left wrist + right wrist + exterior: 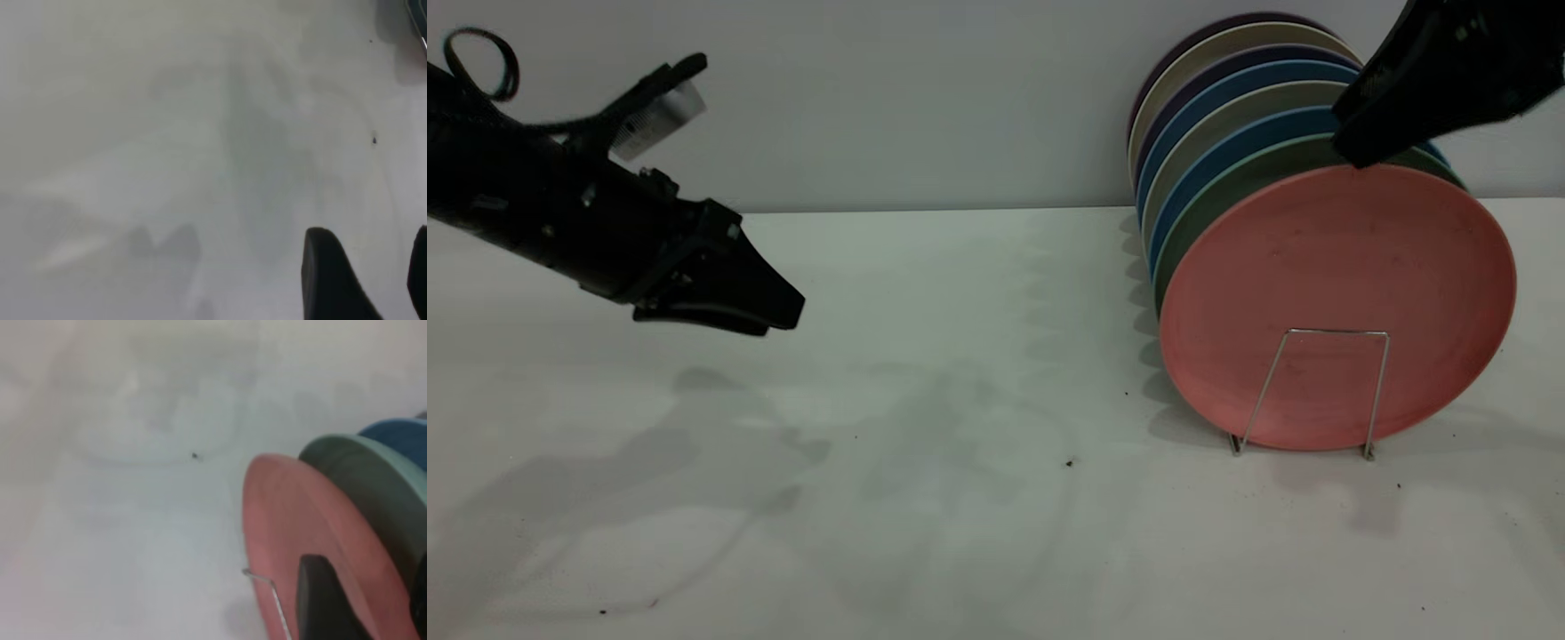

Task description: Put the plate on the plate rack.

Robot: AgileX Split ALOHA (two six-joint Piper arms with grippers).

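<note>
The plate (pixel 1338 307) stands on edge at the front of a row of plates, at about three o'clock on the tabletop (pixel 960 400), leaning back against the teal-green plate (pixel 1245 182) behind it. It stays upright because the front loop of the plate rack (pixel 1312 391) crosses its lower face and keeps the bottom edge from sliding forward. By the look of it the plate is already seated in its slot.

The right gripper (pixel 1356 147) is at the plate's top rim, at roughly twelve o'clock on the disc. In the right wrist view one dark finger (pixel 323 600) shows in front of the pink face; whether it is steadying the plate or moving clear of it I cannot tell. The jaws are open and no longer pinch the rim, though the other finger is mostly cut off.

The left gripper (pixel 769 311) hangs idle above the tabletop near nine o'clock, holding nothing, its fingers parted as its wrist view shows.

Most of the rack is hidden behind the plates; only that one loop and its feet show. The blue plates (pixel 1232 107) farther back appear only as rims, and the right arm runs out of the picture.
</note>
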